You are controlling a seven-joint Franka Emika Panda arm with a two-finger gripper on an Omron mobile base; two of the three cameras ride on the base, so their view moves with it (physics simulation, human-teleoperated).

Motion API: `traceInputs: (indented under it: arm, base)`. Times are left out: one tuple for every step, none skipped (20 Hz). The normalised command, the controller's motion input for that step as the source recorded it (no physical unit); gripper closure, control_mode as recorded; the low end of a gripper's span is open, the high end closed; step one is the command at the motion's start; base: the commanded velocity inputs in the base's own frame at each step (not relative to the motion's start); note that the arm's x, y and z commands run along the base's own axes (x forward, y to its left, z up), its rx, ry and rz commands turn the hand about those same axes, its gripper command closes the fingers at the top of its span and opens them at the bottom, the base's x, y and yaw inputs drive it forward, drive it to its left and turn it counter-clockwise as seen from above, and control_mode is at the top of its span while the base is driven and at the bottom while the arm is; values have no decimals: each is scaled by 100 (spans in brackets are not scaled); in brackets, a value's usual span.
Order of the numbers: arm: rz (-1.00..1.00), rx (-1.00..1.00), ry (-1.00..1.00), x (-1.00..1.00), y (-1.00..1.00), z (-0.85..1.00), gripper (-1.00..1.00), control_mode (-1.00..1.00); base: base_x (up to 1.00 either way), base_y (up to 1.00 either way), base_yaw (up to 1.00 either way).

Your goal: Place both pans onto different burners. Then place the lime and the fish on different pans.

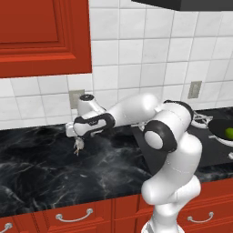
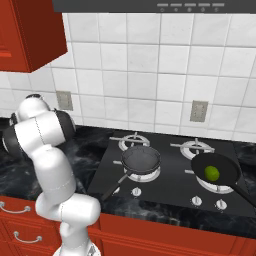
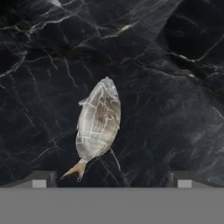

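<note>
The fish (image 3: 98,124), pale grey-tan with a thin tail, lies on the black marble counter (image 3: 175,87). My gripper (image 3: 111,180) hangs open straight above it, one fingertip on each side, not touching. From the left base the gripper (image 1: 75,135) sits just over the fish (image 1: 78,146), left of the cooktop. The grey-black pan (image 2: 141,160) with a long handle rests on the front left burner. On the front right burner stands the black pan (image 2: 220,172) with the lime (image 2: 212,173) in it; that pan (image 1: 223,127) and lime (image 1: 230,133) also show at the right edge.
The two back burners (image 2: 132,140) (image 2: 196,148) carry nothing. Silver knobs (image 2: 136,191) line the cooktop's front. Wall sockets (image 2: 64,100) sit on the tiled backsplash, a red cabinet (image 1: 43,36) hangs above the counter, and red drawers (image 1: 73,216) run below.
</note>
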Motion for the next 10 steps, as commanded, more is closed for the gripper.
traceInputs:
  arm:
    - [0,0,0,19,14,-12,-100,-100]
    - [0,0,0,21,15,-15,-100,-100]
    - [0,0,0,21,16,-14,-100,-100]
    - [0,0,0,19,21,-14,-100,-100]
    - [0,0,0,23,19,-16,-100,-100]
    - [0,0,0,21,11,-14,-100,-100]
    - [0,0,0,21,8,-14,-100,-100]
    - [0,0,0,24,8,-11,-100,-100]
    - [0,0,0,25,8,-11,-100,-100]
    - [0,0,0,23,6,-15,-100,-100]
  base:
    - [0,0,0]
    - [0,0,0]
    - [0,0,0]
    - [0,0,0]
    - [0,0,0]
    - [0,0,0]
    - [0,0,0]
    - [0,0,0]
    - [0,0,0]
    - [0,0,0]
